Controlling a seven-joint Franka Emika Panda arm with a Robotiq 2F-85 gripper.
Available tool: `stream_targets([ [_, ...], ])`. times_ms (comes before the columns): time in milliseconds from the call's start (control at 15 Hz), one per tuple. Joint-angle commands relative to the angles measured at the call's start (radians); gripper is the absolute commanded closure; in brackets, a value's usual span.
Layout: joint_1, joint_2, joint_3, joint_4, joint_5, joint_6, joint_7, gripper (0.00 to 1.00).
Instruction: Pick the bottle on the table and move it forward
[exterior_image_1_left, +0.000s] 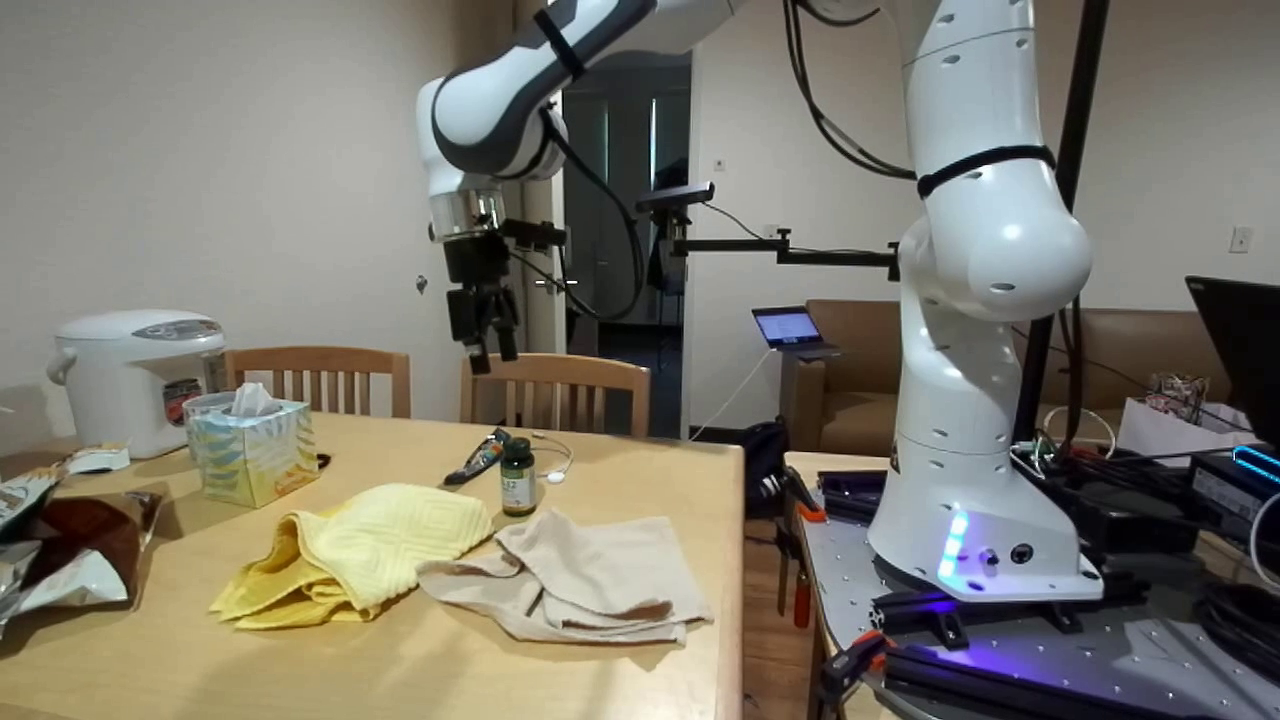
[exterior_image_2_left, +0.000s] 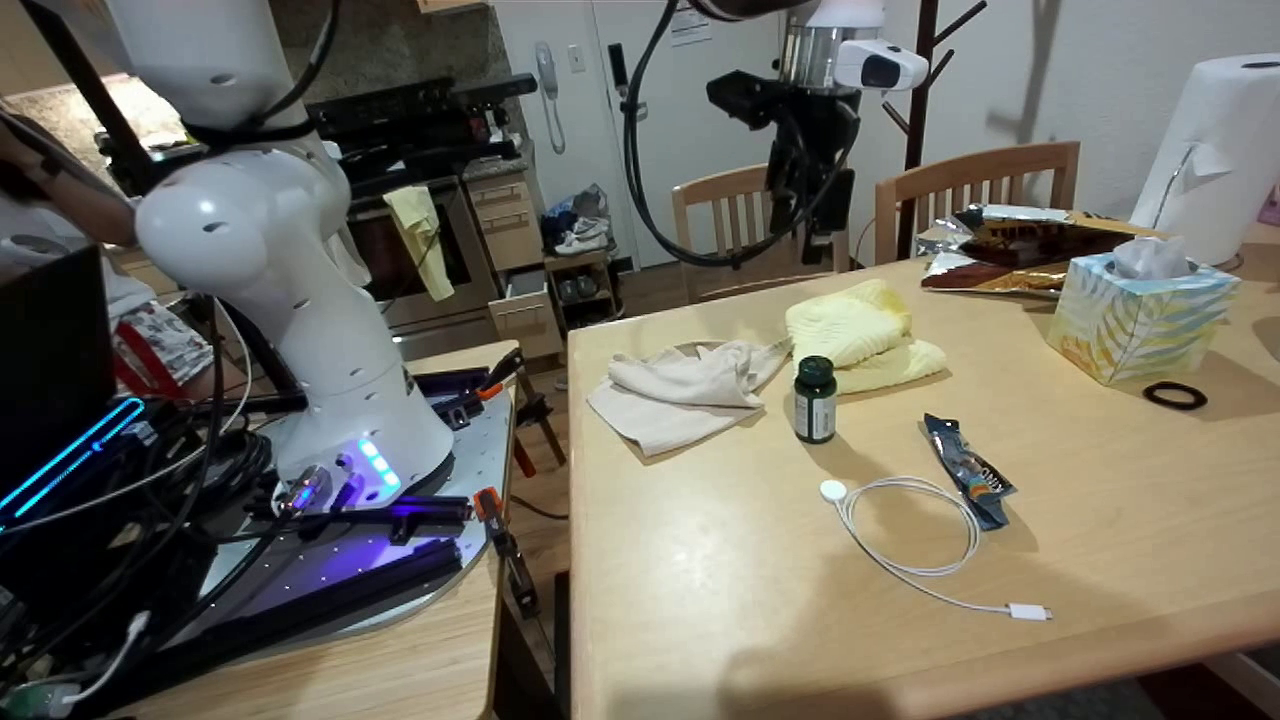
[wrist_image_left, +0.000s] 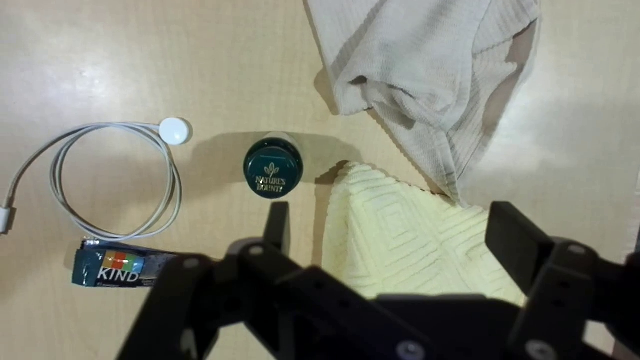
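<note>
Standing upright on the table, the bottle was near the yellow cloth, its label mostly unreadable. Reaching it seemed the step in hand: the gripper hung higher, jaws spread wide, holding nothing; next it needed centring over the cap, then lowering. In the wrist view it hid one end of the snack bar.
</note>
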Motion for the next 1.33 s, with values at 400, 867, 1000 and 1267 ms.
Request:
stream_targets([
  [400,-0.029,0.159,-0.018,0.116,-0.053,-0.024,0.096,0.00],
  [867,-0.091,0.212,-0.015,0.122,0.049,-0.011,0.065,0.00],
  [1000,-0.108,0.211,-0.013,0.098,0.098,0.029,0.052,0.00],
  [1267,-0.128,0.222,-0.012,0.054,0.164,0.102,0.039,0.00],
])
